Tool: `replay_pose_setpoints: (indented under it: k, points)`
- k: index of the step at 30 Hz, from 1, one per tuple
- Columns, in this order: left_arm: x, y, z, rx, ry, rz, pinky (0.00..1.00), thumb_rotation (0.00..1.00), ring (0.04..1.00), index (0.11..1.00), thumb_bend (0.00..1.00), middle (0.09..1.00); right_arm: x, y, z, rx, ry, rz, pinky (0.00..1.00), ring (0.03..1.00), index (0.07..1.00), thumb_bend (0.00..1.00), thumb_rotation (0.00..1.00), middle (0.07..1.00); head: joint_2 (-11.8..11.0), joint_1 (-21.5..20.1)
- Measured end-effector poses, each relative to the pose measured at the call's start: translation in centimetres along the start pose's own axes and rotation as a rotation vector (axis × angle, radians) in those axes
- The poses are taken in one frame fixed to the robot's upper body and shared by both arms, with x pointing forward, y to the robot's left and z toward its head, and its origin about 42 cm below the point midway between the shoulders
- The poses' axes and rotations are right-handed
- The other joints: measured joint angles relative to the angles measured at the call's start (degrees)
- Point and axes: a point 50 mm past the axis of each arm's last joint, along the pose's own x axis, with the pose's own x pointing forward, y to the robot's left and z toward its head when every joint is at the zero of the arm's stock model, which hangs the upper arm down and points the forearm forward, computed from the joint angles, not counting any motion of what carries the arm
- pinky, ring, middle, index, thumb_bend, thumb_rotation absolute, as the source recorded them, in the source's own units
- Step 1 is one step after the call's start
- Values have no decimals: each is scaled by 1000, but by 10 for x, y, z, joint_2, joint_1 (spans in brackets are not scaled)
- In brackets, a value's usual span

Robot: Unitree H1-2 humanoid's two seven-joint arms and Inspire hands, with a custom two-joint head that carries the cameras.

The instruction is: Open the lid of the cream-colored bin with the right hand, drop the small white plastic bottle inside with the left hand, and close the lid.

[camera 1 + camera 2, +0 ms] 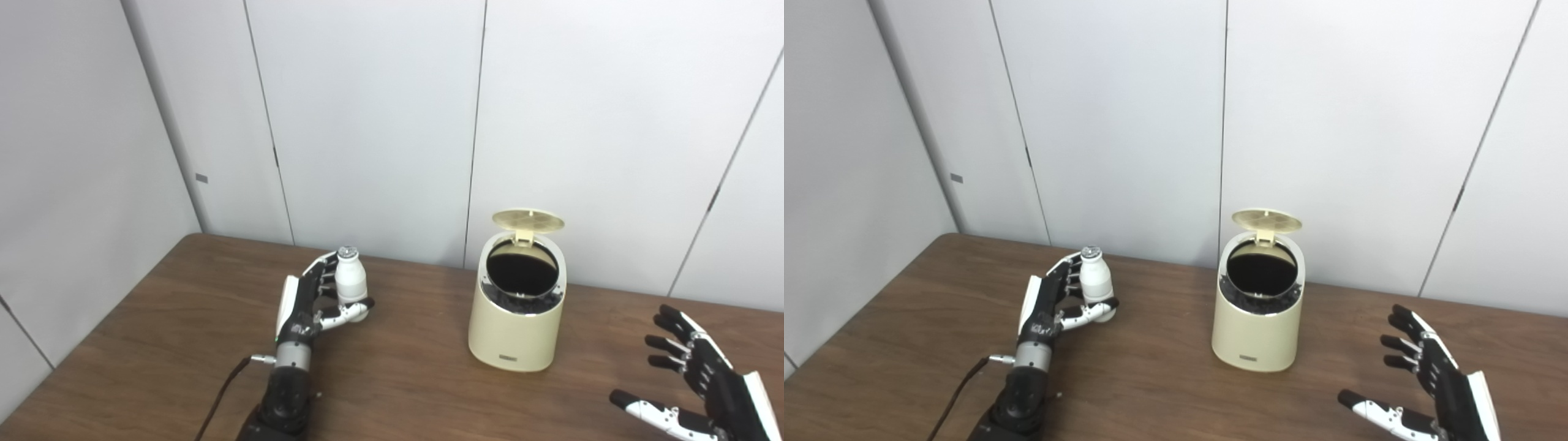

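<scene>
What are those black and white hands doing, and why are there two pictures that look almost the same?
Those hands belong to a robot shaped a bit like a person. Two cameras sit side by side on its head, like eyes, so each picture shows the same scene from a slightly different spot. The robot stands at a brown wooden table in front of grey wall panels. Its left hand has its fingers wrapped around a small white plastic bottle, held upright. Near the middle stands a cream-colored round bin. Its round lid is flipped up at the back, so you can see the dark inside. The right hand is open, holds nothing, and hovers to the right of the bin, not touching it.
</scene>
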Motion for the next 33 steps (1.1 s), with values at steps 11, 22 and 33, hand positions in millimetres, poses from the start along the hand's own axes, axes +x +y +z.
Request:
replay_pose_setpoints:
  k: [11, 22, 33]
  points:
    - [5, -6, 2, 35, -9, 57, 372, 0, 444, 498, 504, 471, 0, 1, 3, 3, -4, -6, 670, 764, 841, 733, 38, 846, -1, 0]
    - [0, -6, 8, 25, -62, 41, 371, 0, 440, 489, 506, 481, 0, 5, -2, 7, 14, -5, 695, 771, 848, 729, 23, 850, -12, -15]
    - [3, -15, 64, -75, -255, -59, 391, 0, 439, 487, 506, 488, 6, 19, -17, -31, 20, 4, 675, 762, 837, 744, 64, 847, -33, -62]
